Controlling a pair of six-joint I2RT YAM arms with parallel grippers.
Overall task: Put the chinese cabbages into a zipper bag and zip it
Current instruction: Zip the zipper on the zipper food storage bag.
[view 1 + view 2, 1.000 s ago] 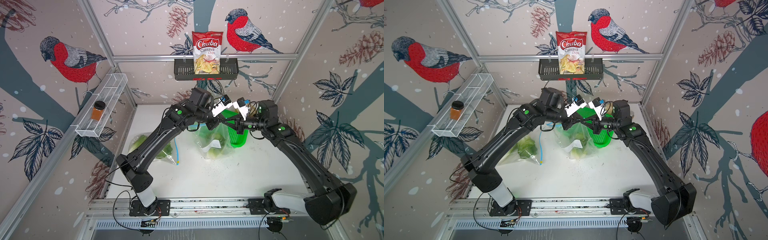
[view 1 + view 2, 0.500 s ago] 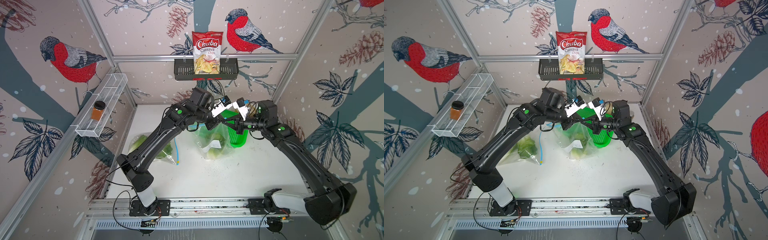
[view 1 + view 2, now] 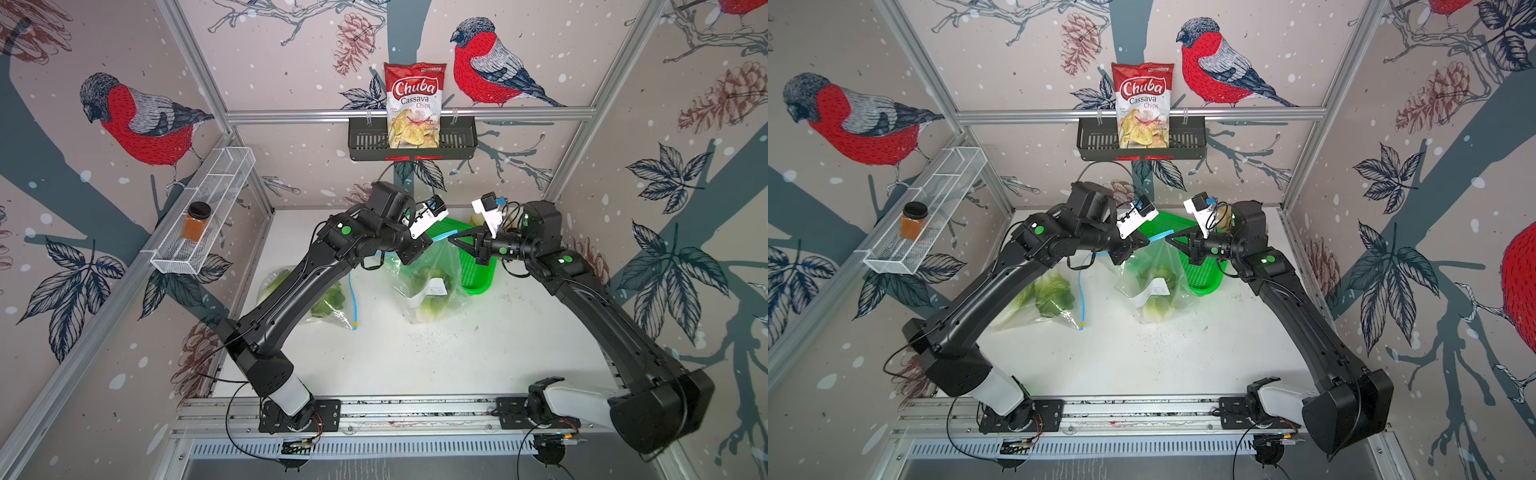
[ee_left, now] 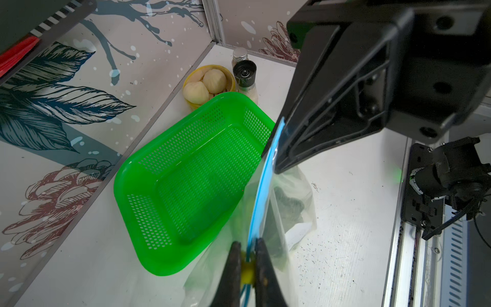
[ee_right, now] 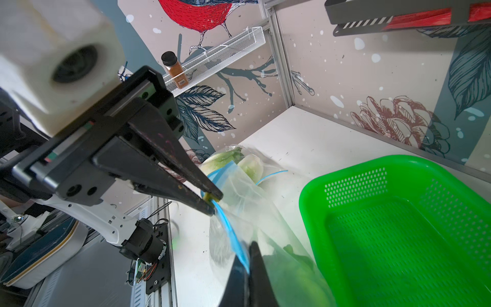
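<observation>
**Desk:** What are your pincers doing?

**Me:** My left gripper (image 4: 245, 255) is pinched tight on the small yellow slider (image 4: 247, 271) partway along the zip of the clear plastic zipper bag (image 3: 432, 282). My right gripper (image 5: 249, 255) is clamped narrow on the blue zip strip (image 4: 261, 191) at one end. The strip runs taut between them.

**Desk:** And the cabbages?

**Me:** I see leafy green chinese cabbages (image 3: 1156, 309) with whitish bases inside that hanging bag. Its bottom is down on the white tabletop (image 3: 457, 353), just beside the bright green perforated plastic basket (image 4: 148, 159). More heads lie in a second clear bag (image 3: 332, 307), flat under my left arm. I cannot tell whether the zip is sealed.
</observation>
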